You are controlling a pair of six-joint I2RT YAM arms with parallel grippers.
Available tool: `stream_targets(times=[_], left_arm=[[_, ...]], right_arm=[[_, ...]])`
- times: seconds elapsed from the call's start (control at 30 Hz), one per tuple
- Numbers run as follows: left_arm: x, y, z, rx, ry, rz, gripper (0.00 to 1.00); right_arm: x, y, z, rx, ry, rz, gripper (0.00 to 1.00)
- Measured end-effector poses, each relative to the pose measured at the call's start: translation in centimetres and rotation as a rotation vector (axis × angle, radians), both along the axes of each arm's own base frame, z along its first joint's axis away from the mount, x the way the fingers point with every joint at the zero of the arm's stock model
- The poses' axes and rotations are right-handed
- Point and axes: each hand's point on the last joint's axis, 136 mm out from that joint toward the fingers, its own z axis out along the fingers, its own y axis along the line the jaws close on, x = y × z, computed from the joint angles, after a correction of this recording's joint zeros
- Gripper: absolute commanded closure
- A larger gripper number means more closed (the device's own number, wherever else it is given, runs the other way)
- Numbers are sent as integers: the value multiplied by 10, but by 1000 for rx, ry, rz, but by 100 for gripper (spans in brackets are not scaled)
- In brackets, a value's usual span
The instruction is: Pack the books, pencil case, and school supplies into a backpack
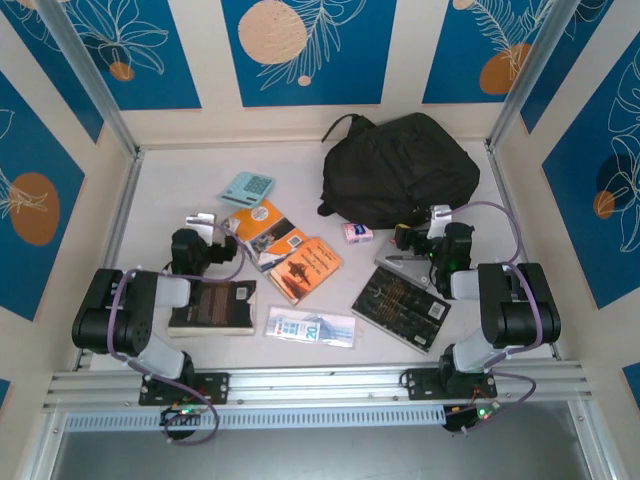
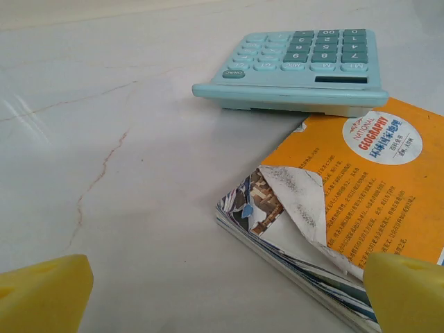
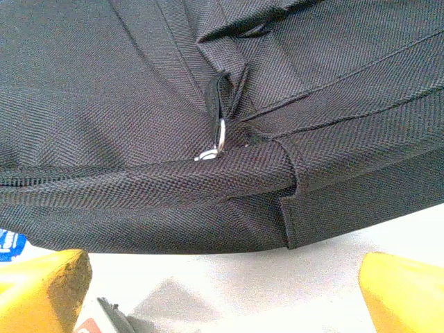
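The black backpack [image 1: 400, 170] lies shut at the back right. Two orange books [image 1: 262, 225] [image 1: 305, 268] overlap mid-table, a brown-black book [image 1: 212, 306] lies front left and a black gold-patterned book [image 1: 401, 306] front right. The pencil case [image 1: 310, 326] lies at the front, and the teal calculator [image 1: 247, 187] and pink-and-white box [image 1: 358, 232] lie further back. My left gripper [image 1: 205, 222] [image 2: 225, 298] is open, low over the table beside an orange book's curled corner [image 2: 361, 194], with the calculator [image 2: 298, 66] beyond. My right gripper [image 1: 420, 237] [image 3: 222, 298] is open, facing the backpack's side [image 3: 208, 83] below a zip pull [image 3: 218, 135].
Aluminium rails and patterned walls [image 1: 120, 130] enclose the white table [image 1: 180, 180]. The right arm hangs over the gold-patterned book's far corner [image 3: 104, 316]. Bare table lies left of the left gripper [image 2: 104, 173].
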Motion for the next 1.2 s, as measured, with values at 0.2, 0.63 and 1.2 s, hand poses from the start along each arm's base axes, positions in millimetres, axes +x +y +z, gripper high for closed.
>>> stream_targets(times=[0.2,0.63,1.2], left_arm=[[0,0,0,1,0,0,0],[0,0,0,0,0,0,0],[0,0,0,0,0,0,0]], right_arm=[[0,1,0,2,1,5,1],[0,6,0,-5,-1,15,1],[0,6,0,-5,-1,16,1]])
